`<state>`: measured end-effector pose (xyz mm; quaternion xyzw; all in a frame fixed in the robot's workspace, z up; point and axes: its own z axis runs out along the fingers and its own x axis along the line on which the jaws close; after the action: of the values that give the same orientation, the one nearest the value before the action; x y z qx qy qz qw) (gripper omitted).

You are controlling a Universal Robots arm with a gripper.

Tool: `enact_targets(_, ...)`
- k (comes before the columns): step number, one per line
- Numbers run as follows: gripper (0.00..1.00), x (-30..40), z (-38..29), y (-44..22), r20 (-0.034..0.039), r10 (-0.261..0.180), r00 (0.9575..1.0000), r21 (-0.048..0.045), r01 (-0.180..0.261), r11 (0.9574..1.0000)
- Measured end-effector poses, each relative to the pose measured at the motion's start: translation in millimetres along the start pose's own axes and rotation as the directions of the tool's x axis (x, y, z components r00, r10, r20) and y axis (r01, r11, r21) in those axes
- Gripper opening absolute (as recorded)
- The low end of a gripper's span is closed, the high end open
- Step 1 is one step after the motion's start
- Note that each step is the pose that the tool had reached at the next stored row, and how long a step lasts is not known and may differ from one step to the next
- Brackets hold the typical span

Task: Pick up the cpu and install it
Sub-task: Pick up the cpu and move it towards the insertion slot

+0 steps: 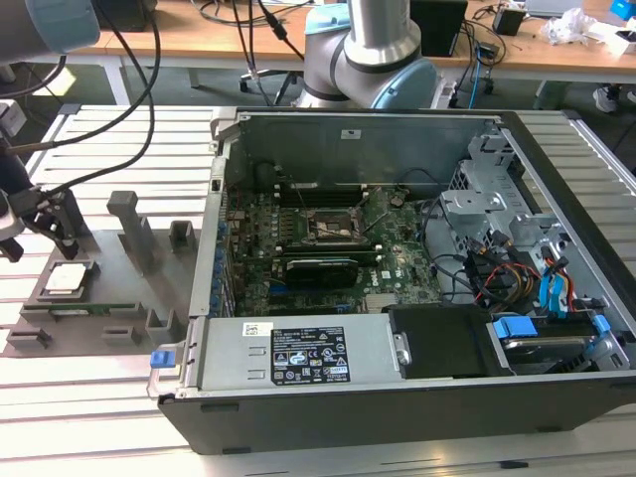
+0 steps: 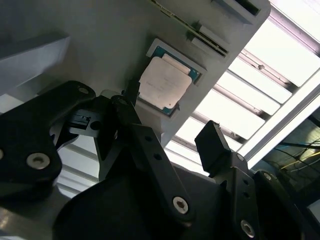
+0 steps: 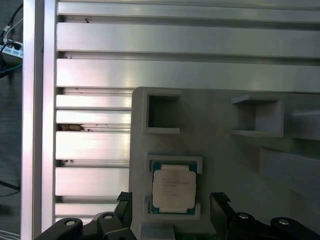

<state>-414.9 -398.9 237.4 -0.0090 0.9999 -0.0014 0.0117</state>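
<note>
a silver slatted aluminium table [image 1: 99, 397] carries the whole set-up. on it, toward the exterior view's right, lies a large black desktop computer case [image 1: 397, 417] with its side panel off and the interior facing up. behind the case rises the silver and pale-blue robot arm [image 1: 373, 50].

on the table at the exterior view's left, just beside the case, lies a flat grey plastic fixture plate [image 1: 109, 288] with raised blocks and square pockets; it shows in both wrist views as well [image 3: 215, 145] [image 2: 100, 30].

inside the case sits a green motherboard [image 1: 397, 258], with a long black expansion card [image 1: 320, 268] across it and a square black-framed socket [image 1: 329, 227] nearby.

the black two-finger gripper [image 1: 42, 243] hangs over the fixture plate at the exterior view's left. in the first wrist view the gripper [image 3: 172, 202] is spread wide, its black fingers [image 3: 124, 210] standing one on each side of the chip and holding nothing; the second wrist view shows the gripper [image 2: 170, 110] likewise parted.

the cpu [image 1: 62, 280], a small flat square chip with a silvery-grey metal top and a thin blue-green rim, lies flat in a framed recess of the fixture plate, directly between the fingertips in the first wrist view [image 3: 173, 188] [image 2: 165, 84], and well apart from the socket. whether the fingers touch it cannot be told.
</note>
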Motion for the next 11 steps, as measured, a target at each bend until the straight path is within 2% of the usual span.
enact_targets(5, 0.72, 0.0, 6.1, 0.1, -0.0001, 0.000, 1.0000, 0.0000, 0.000, 1.0000)
enact_targets(11, 0.72, -4.9, 13.1, 0.0, 0.0000, -0.003, 1.0000, 0.0051, 0.003, 1.0000)
